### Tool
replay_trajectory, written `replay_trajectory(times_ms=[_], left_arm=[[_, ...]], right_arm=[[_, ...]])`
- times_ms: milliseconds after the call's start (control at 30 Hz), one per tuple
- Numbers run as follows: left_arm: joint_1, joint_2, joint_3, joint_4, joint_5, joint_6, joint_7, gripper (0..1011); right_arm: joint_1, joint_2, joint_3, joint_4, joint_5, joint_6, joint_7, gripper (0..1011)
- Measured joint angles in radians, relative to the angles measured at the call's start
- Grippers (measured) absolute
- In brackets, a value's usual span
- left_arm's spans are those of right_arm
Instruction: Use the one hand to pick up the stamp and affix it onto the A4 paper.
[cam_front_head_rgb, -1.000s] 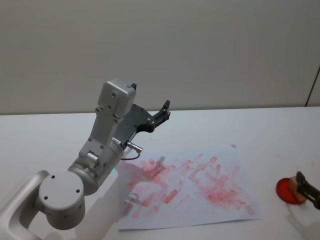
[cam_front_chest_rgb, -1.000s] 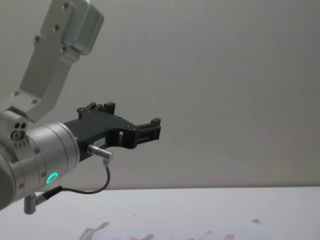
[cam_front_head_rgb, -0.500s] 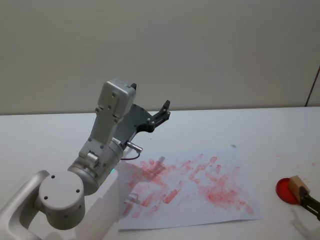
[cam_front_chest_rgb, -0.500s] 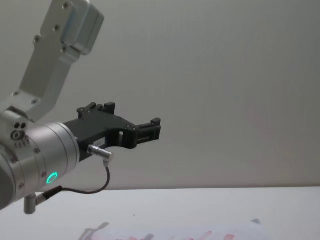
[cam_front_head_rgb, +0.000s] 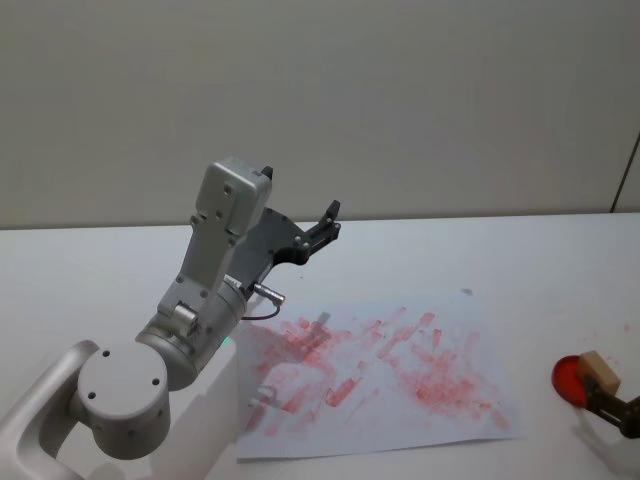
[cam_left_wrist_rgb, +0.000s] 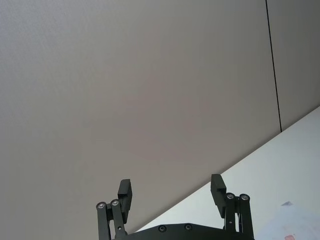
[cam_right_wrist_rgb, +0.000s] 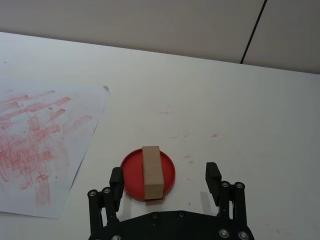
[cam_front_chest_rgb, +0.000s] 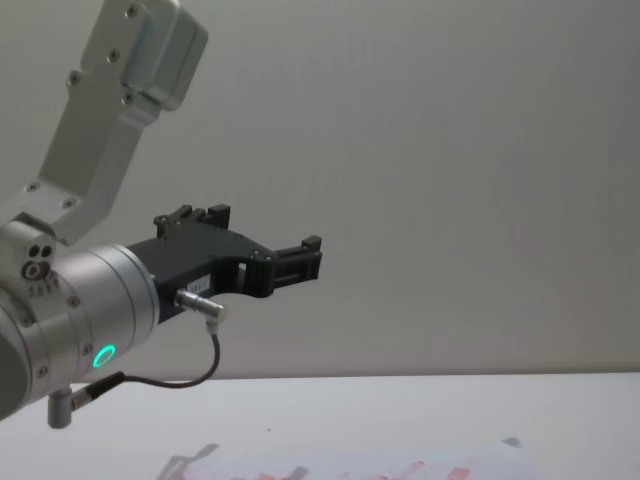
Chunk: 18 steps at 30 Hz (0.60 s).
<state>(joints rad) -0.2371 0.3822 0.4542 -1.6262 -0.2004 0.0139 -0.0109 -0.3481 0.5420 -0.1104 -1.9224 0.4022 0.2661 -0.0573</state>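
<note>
Right wrist view: our right gripper (cam_right_wrist_rgb: 164, 176), jaws spread, faces the stamp (cam_right_wrist_rgb: 151, 170), long axis pointing straight ahead; left gripper (cam_left_wrist_rgb: 170, 192) idles aloft, open.

The A4 paper (cam_front_head_rgb: 380, 370) lies flat on the table (cam_front_head_rgb: 110, 265) before me, slightly right of centre. To its right, apart from it, the stamp (cam_front_head_rgb: 598, 369) stands on a round pad (cam_front_head_rgb: 565, 381). My right gripper (cam_right_wrist_rgb: 164, 176) sits just on the near side of that pad. My left gripper (cam_front_head_rgb: 326, 224) hangs above the table, behind the paper's left end.
</note>
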Motion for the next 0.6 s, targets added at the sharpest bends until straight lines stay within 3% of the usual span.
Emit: replay_trajectory(times_ms=[400,600], left_arm=[[0.0,0.0,0.0,0.0,0.0,0.0,0.0,1001],[0.0,0.0,0.0,0.0,0.0,0.0,0.0,1001]], right_arm=[[0.09,-0.041,-0.024,0.079,-0.042,0.043,0.075,994],[0.113,-0.052,-0.03,0.098,-0.053,0.052,0.093,865]])
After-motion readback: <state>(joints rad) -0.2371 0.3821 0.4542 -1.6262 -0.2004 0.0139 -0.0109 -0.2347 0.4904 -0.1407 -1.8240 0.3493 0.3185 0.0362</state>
